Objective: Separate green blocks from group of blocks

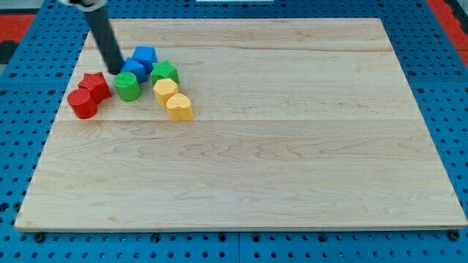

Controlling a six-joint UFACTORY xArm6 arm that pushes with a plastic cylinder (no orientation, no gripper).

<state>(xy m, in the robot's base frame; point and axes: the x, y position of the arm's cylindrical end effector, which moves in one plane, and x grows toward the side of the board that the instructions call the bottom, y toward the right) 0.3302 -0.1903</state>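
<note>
My tip [116, 70] rests on the board at the upper left, just left of a blue block [134, 69] and above a green cylinder [127, 86]. A green star-shaped block [165, 72] sits right of that blue block. A second blue block [145, 55] lies behind them. Two yellow blocks [165, 90] [179, 107] lie to the lower right of the green star. A red star-shaped block [95, 84] and a red cylinder [82, 103] lie left of the green cylinder. The blocks form one tight cluster.
The wooden board [292, 146] lies on a blue pegboard table [18, 88]. The board's left edge runs close to the red blocks.
</note>
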